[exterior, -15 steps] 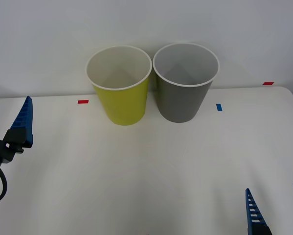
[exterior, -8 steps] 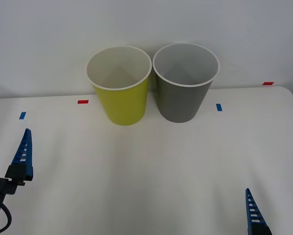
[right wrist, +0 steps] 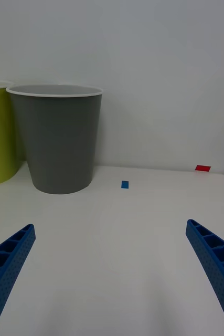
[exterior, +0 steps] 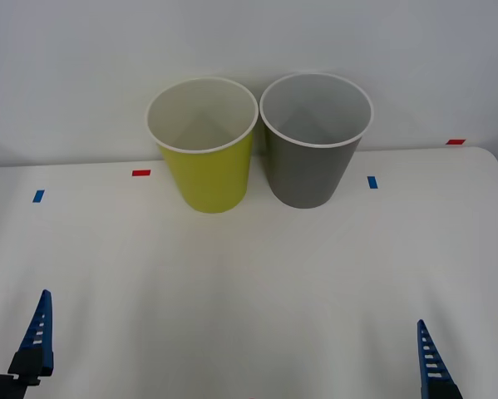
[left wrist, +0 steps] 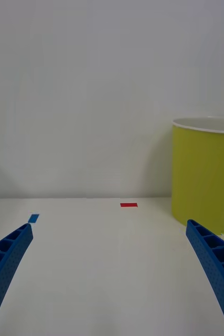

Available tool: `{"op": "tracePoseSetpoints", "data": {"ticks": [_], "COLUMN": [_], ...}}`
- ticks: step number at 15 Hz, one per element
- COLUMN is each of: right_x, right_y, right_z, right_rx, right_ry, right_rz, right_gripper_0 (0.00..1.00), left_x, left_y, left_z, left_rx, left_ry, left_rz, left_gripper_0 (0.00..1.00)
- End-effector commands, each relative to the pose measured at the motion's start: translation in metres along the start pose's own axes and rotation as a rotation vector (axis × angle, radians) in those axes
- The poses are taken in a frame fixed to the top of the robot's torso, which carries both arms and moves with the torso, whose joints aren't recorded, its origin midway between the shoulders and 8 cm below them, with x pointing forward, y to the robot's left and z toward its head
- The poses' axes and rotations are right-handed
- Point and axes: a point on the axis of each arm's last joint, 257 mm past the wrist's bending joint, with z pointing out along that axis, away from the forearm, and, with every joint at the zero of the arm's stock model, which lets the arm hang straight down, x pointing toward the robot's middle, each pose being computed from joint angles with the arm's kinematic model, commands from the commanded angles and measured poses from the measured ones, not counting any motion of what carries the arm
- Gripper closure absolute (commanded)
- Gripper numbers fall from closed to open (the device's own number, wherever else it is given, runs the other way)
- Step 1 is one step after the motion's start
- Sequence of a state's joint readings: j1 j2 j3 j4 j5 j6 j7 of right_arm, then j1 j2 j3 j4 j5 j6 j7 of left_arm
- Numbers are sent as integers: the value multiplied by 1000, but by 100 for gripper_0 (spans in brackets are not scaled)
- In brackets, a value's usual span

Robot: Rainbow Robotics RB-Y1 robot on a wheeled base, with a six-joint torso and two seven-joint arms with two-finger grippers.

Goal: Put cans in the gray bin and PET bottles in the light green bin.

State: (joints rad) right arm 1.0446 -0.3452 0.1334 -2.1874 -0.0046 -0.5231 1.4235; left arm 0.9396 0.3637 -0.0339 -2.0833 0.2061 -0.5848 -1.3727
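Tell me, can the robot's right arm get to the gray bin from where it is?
Probably yes. The right pincer is open near the table's front edge, and only bare white table lies between it and the gray bin. The light green bin stands off to the side.

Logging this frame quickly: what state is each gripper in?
Left gripper: open, holding nothing.
Right gripper: open, holding nothing.

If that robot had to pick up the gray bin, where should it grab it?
Best at the white rim of the gray bin, one finger inside the open mouth and one outside, coming from above on the side away from the light green bin. It is too wide to span and almost touches its neighbour. The open right pincer is nearer.
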Motion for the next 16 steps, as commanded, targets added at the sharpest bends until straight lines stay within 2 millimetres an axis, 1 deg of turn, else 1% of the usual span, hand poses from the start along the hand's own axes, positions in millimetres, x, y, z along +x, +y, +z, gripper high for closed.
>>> {"op": "tracePoseSetpoints", "data": {"ticks": [1,3,4,6,9,16], "right_x": [0,0,0,0,0,0], "right_y": [0,0,0,0,0,0], "right_z": [0,0,0,0,0,0], "right_rx": [0,0,0,0,0,0], "right_ry": [0,0,0,0,0,0], "right_rz": [0,0,0,0,0,0], "right_gripper_0": [0,0,0,0,0,0], "left_x": [18,26,27,31,35,33], "left_y": [-5,-5,-10,-15,-15,-20], "left_z": [-27,-40,-44,-48,-58,-66], "left_rx": [-29,-33,-25,-7,-22,-14], "left_ry": [67,105,112,130,148,147], "left_rz": [-15,1,3,26,42,45], "left_gripper_0": [0,0,0,0,0,0]}}
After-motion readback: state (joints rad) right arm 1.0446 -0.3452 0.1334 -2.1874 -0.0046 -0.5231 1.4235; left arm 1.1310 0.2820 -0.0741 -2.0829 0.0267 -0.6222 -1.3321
